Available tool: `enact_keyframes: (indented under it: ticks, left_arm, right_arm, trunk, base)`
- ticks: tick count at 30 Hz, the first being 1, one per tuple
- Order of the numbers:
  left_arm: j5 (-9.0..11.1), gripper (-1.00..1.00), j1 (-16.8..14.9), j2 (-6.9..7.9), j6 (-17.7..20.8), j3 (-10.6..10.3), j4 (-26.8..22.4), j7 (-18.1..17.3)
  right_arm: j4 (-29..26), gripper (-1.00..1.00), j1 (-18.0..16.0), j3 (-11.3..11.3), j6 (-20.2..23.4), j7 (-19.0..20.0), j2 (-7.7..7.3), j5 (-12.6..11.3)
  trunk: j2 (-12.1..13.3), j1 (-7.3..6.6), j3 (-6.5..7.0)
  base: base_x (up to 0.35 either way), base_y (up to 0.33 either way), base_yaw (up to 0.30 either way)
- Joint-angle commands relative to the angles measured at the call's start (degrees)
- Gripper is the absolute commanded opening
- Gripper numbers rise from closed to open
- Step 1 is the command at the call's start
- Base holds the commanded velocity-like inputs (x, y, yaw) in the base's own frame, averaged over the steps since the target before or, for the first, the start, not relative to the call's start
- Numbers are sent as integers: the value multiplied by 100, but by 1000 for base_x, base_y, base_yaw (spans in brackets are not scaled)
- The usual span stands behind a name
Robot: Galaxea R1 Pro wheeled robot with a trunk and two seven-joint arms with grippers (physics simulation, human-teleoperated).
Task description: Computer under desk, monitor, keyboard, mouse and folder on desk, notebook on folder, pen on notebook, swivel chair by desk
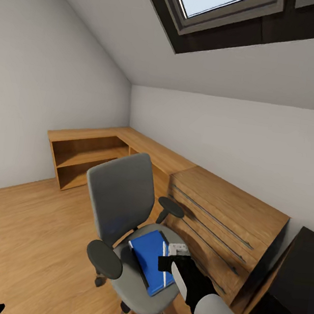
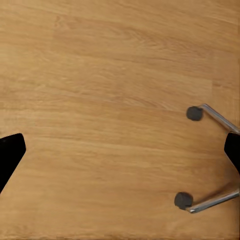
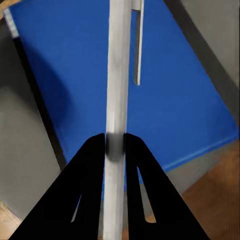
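**Pen pinched above the folder on the chair**

The right gripper (image 3: 115, 145) is closed on the pen (image 3: 119, 75), its two black fingers (image 3: 90, 170) pinching the white-silver stick above the folder (image 1: 151, 259). The folder lies flat on the chair (image 1: 120, 207) seat, with a dark edge, perhaps the notebook, showing beside it. The chair stands on the floor (image 1: 28, 229) beside a wooden dresser (image 1: 227, 226). The left gripper (image 2: 120, 150) hangs over the floor with fingers spread wide, near two chair castors (image 2: 194, 113).
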Motion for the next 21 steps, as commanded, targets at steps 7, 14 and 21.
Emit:
enact_keyframes:
  ticks: [7,14,21]
  left_arm:
    - [37,100,-1,-2,12,-20,467,39]
    - [25,100,-1,-7,-717,-560,1268,25]
    - [47,100,-1,-16,-1354,-1176,1600,21]
  right_arm:
    - [-1359,-100,528,12,251,-416,-6,-46]
    - [-3703,-100,1580,12,1147,-538,-110,-45]
    - [-4890,-100,2055,5,1914,-550,-164,-74]
  trunk:
    - [278,-158,120]
    - [559,-312,245]
    - [840,-466,371]
  base:
    - [-343,0,0]
    - [-343,0,0]
    - [-343,0,0]
